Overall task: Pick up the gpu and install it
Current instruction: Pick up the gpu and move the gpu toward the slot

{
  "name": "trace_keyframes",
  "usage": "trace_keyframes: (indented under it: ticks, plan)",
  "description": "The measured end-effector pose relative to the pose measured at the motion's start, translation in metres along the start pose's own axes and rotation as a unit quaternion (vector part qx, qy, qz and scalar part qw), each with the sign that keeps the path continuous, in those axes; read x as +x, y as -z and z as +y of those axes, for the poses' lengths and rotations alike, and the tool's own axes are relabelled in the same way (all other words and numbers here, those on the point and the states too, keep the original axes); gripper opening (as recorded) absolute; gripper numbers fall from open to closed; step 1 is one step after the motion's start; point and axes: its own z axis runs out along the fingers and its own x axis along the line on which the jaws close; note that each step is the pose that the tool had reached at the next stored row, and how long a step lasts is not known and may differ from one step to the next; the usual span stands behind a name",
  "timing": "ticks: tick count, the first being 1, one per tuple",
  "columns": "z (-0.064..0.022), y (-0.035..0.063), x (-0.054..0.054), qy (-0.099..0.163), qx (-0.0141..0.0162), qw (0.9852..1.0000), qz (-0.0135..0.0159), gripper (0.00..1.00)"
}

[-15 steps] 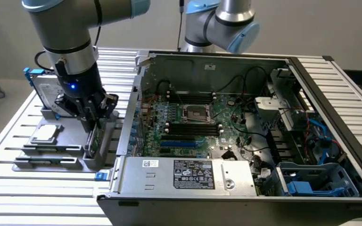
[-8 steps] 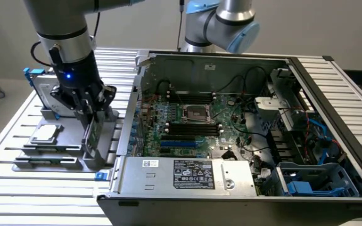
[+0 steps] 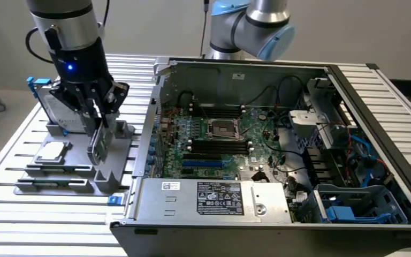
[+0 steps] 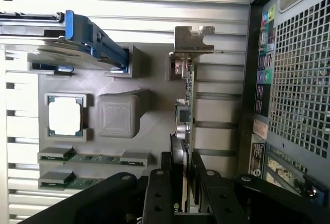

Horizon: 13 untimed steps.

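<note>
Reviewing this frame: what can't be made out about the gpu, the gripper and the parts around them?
1. Exterior view: the gripper covers part of the gpu.
2. Wrist view: the gpu's near end lies behind the gripper.
3. Exterior view: the hard drive is partly behind the arm.
4. Exterior view: the power supply label text is too small to read.

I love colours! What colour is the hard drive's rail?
Blue. The rail shows best in the wrist view.
</note>
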Motion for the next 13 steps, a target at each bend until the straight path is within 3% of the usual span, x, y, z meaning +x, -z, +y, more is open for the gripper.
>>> trace_keyframes:
  ticks: [8, 13]
  plan:
    - [0.0014, 0.0363, -0.001, 0.002, 0.0001, 1.0, 0.0, 0.26]
    - [0.0023, 0.0597, -0.014, 0.003, 0.0001, 1.0, 0.0, 0.26]
